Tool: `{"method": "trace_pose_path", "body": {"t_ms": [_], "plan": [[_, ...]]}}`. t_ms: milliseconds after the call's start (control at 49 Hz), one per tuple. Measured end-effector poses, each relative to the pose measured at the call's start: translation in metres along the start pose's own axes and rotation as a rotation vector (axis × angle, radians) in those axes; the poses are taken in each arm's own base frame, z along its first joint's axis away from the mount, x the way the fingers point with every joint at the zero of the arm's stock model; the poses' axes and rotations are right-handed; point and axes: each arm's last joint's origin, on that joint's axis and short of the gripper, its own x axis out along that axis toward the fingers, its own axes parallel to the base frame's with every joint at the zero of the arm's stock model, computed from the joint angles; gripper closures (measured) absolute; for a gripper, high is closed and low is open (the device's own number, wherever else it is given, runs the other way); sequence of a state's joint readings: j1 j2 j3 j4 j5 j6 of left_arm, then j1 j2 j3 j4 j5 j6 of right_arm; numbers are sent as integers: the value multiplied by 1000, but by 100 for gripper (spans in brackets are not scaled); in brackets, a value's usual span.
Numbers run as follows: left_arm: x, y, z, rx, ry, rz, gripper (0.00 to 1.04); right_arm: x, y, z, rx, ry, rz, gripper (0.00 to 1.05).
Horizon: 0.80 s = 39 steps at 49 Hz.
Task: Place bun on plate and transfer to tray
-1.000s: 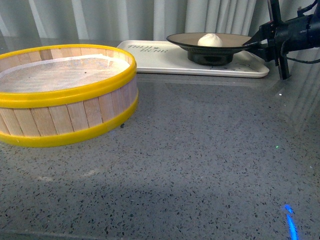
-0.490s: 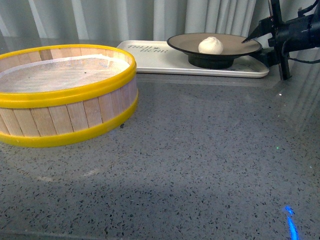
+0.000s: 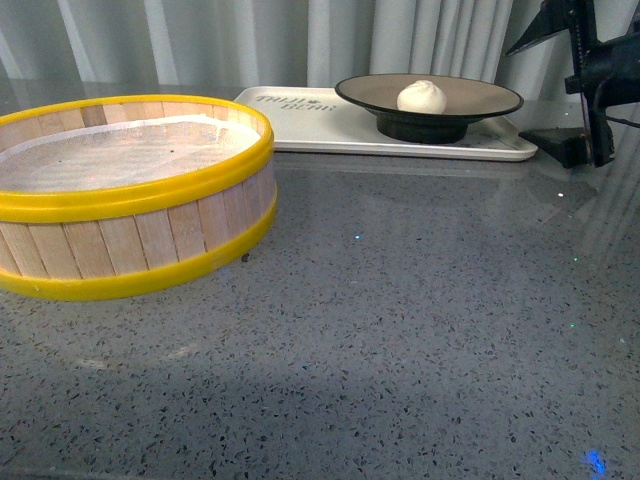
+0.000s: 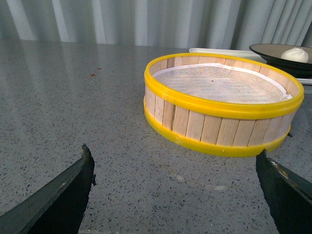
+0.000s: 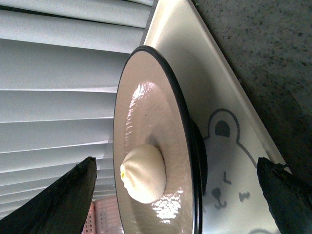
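The off-white bun [image 3: 422, 96] lies in the middle of the brown-grey, black-rimmed plate [image 3: 470, 97]. The plate stands on the right part of the cream-white tray [image 3: 320, 120] at the back of the table. My right gripper [image 3: 535, 90] is open and empty just right of the plate's rim, clear of it. The right wrist view shows the bun [image 5: 144, 173], plate [image 5: 146, 112] and tray [image 5: 204, 73] between my open right gripper [image 5: 175, 163]. My left gripper [image 4: 174, 151] is open and empty, low over the table in front of the steamer basket.
A yellow-rimmed wooden steamer basket [image 3: 130, 190] with white lining stands at the left; it also shows in the left wrist view [image 4: 222, 105]. The speckled grey table [image 3: 400, 320] spreads in front. Curtains hang behind the tray.
My right gripper has let go of the plate's rim, opened wide and drawn back to the right. The plate with the bun has settled on the tray.
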State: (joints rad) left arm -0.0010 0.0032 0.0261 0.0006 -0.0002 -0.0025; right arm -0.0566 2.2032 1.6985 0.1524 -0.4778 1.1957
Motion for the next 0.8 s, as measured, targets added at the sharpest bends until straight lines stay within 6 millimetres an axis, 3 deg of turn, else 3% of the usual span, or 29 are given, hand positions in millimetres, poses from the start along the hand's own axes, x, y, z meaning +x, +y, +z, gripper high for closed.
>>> {"method": "trace_pose_path", "body": {"t_ms": [163,245,347,469,592,735,796], "plan": [[0,0,0,0,0,0,7,-42,-6,-2,-10,-74,9,8],[0,0,0,0,0,0,7,-74,-8,-2,-39,-131,10,8],[0,0,0,0,0,0,7,-134,-8,-9,-132,-263,-13,8],[0,0,0,0,0,0,7,-218,-13,-45,-344,-482,-134,8],[0,0,0,0,0,0,7,-288,-31,-105,-600,-610,-295,8],[0,0,0,0,0,0,7,-331,-50,-133,-814,-731,-397,9],[0,0,0,0,0,0,7,-339,-60,-145,-1027,-663,-260,22]]}}
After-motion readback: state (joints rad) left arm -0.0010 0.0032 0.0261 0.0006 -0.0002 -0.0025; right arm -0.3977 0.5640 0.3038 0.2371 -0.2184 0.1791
